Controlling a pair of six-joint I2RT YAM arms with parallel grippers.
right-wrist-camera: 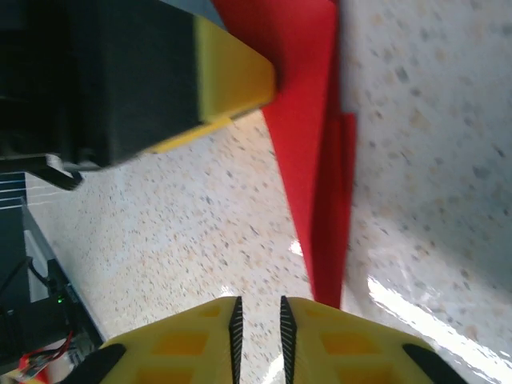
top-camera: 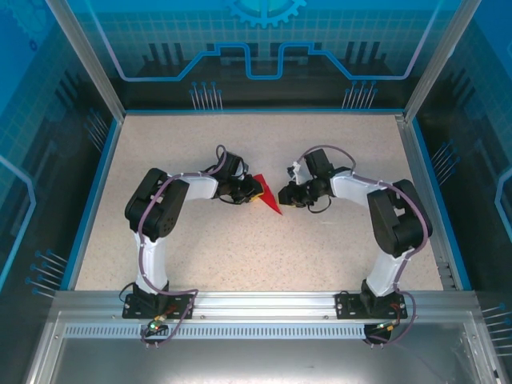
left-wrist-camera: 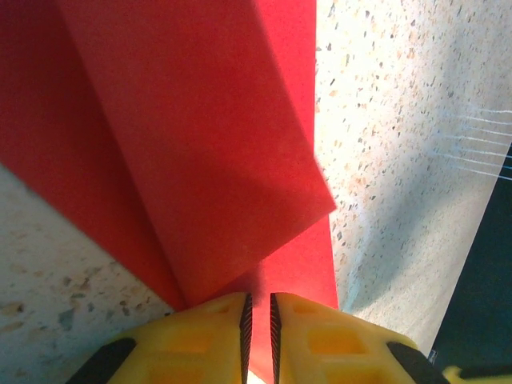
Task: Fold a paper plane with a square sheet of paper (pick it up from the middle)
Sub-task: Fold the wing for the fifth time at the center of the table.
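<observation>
Top view: both arms bend inward and meet near the middle of the speckled counter (top-camera: 240,256). The left claw (top-camera: 254,192) is at the wide end of the red paper plane (top-camera: 272,200), a narrow pointed triangle whose tip points toward the near edge. The right claw (top-camera: 288,194) sits just beside the plane on its other side; its state is too small to read from up here. Left wrist view: the left claw (left-wrist-camera: 258,308) has its yellow fingers (left-wrist-camera: 200,336) slightly parted over the plane (left-wrist-camera: 200,144), not pinching it. Red paper fills the thin slit between them (overlapping folded layers fan out above, one flap casting a shadow on the next). Pale counter (left-wrist-camera: 384,120) shows on both sides. Right wrist view: the right claw (right-wrist-camera: 260,308) stands slightly parted, with bare counter (right-wrist-camera: 160,240) in the narrow gap and nothing held. The plane (right-wrist-camera: 312,160) runs down the picture as a long red wedge. Its tip ends at the edge of one finger, off to the side of the gap; whether they touch cannot be told. A yellow finger (right-wrist-camera: 232,80) of the left claw sits on the wedge's wide end at upper left.
</observation>
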